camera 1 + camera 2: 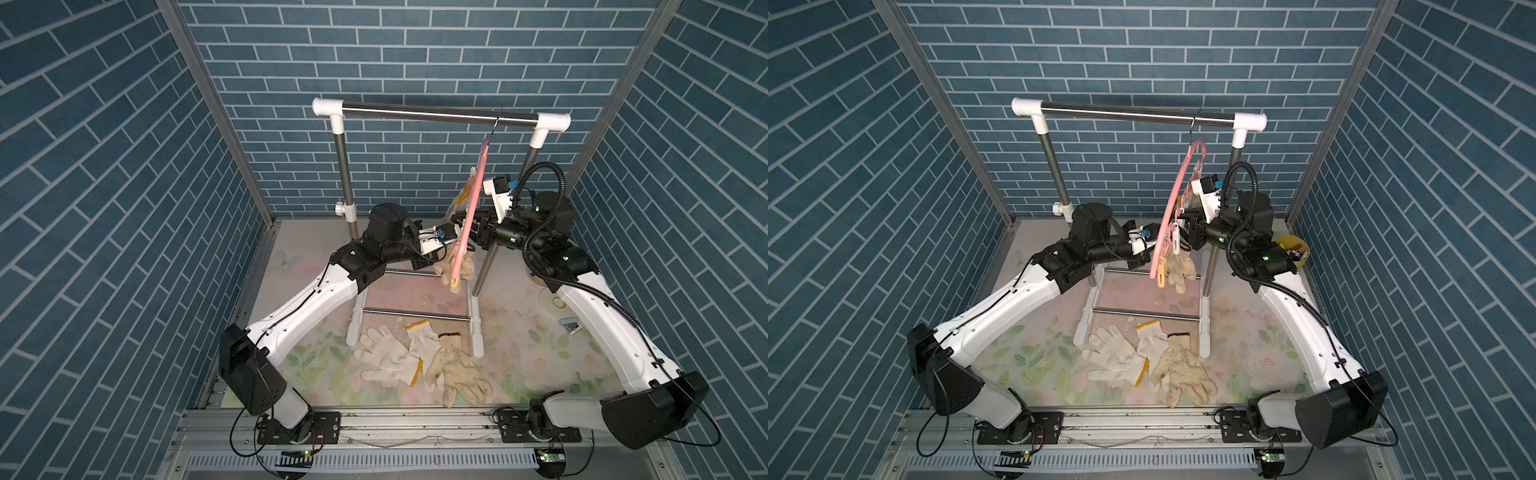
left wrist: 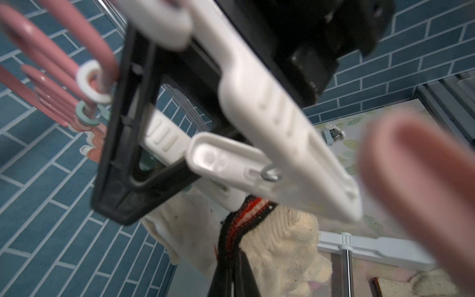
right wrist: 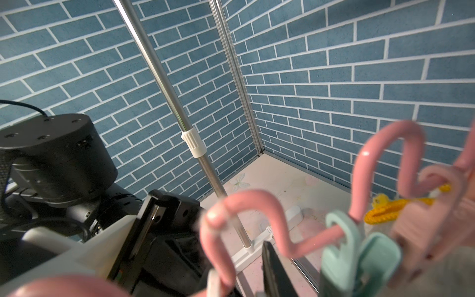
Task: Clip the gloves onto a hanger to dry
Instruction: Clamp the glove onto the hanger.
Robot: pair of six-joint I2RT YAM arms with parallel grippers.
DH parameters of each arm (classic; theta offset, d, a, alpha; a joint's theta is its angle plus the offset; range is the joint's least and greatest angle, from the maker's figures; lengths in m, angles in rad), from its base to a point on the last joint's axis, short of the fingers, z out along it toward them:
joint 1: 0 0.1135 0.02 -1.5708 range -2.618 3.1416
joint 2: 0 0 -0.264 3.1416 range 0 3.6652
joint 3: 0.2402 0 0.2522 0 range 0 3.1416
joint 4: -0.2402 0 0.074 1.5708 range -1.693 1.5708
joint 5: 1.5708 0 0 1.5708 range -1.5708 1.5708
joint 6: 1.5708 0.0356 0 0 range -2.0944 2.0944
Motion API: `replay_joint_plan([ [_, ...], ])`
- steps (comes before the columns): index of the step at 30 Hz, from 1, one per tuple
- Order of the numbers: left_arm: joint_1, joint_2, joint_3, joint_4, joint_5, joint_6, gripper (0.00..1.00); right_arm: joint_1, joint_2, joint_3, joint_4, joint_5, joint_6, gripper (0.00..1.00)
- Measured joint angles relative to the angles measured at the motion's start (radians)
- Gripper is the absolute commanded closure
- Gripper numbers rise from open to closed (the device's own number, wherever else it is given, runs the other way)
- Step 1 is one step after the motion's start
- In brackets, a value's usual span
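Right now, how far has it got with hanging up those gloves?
Done: one yellow-cuffed glove looks clipped to the pink hanger. In hand: the left claw pinches a glove with a red-and-black cuff under a white clip that the right claw squeezes; whether the clip has bitten, I cannot tell. Left: three gloves lie on the table, unclipped.

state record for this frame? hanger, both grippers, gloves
hanger: pink, hooked on rack rail, tilted
left gripper: shut on held glove, at its dark cuff, by the white clip
right gripper: squeezing white clip
clip on cuff: cannot tell
loose gloves: three overlapping on table, one stained
other: yellow-cuffed glove hanging higher on hanger
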State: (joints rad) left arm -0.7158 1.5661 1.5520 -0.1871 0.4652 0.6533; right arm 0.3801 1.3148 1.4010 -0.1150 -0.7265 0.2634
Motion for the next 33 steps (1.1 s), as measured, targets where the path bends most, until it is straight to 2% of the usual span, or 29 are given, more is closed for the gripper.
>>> replay_joint_plan([
  [33,-0.016,0.011,0.056,0.010,-0.006,-0.069,1.00,-0.006,-0.024,-0.041,0.048,0.022,0.002,1.00],
])
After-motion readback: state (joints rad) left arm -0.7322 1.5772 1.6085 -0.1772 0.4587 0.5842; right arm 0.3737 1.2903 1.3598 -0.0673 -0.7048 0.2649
